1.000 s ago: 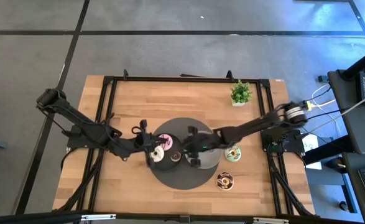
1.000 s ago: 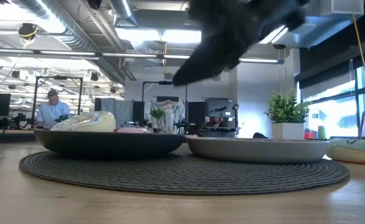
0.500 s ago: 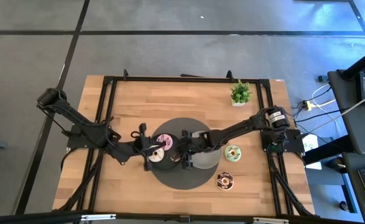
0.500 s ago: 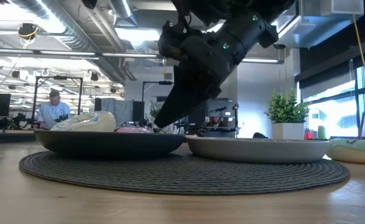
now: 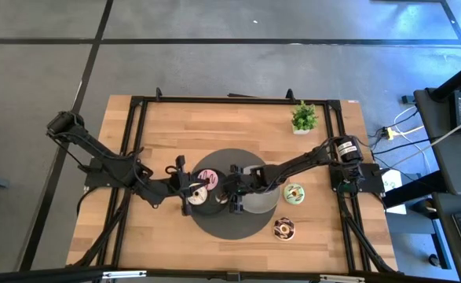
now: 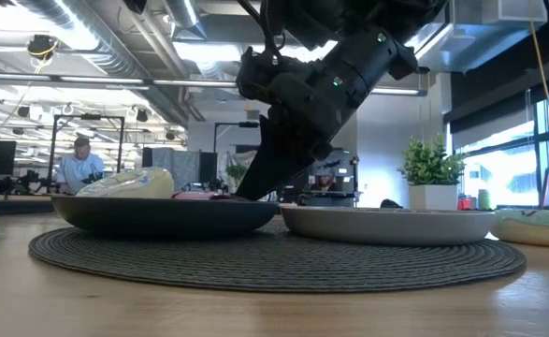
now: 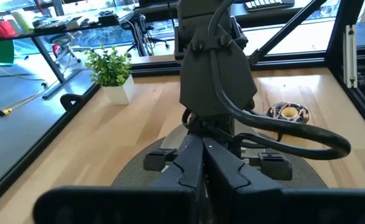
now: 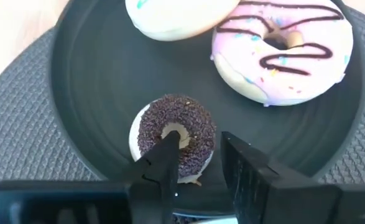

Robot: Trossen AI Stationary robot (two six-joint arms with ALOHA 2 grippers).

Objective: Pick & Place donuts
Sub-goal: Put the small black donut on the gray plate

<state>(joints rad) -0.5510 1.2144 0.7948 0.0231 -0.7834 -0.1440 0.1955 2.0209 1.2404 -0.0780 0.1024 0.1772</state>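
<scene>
Right pincer [image 8: 194,163]: fingers apart, set down over the dark plate [image 8: 95,93]; one finger tip sits at the hole of the chocolate donut [image 8: 176,134], the other just beside its rim
Left pincer [image 5: 184,191]: at the other edge of the dark plate, facing the right arm; fingers pressed together
Chocolate donut: small ring, dark sprinkled icing on a pale base, lying flat on the dark plate
Pink donut [image 8: 281,46]: larger ring, pink icing with dark zigzag lines and tiny sprinkles, on the same plate
Cream donut [image 8: 179,15]: pale icing, touching the pink one, partly cut off
Green-white donut [image 5: 294,192]: on the worktop [image 5: 175,126], beside the grey plate [image 5: 261,200]
Brown donut [image 5: 283,228]: on the worktop, near the round mat [image 5: 230,228]
Potted plant [image 5: 304,118]: far corner, well apart
</scene>
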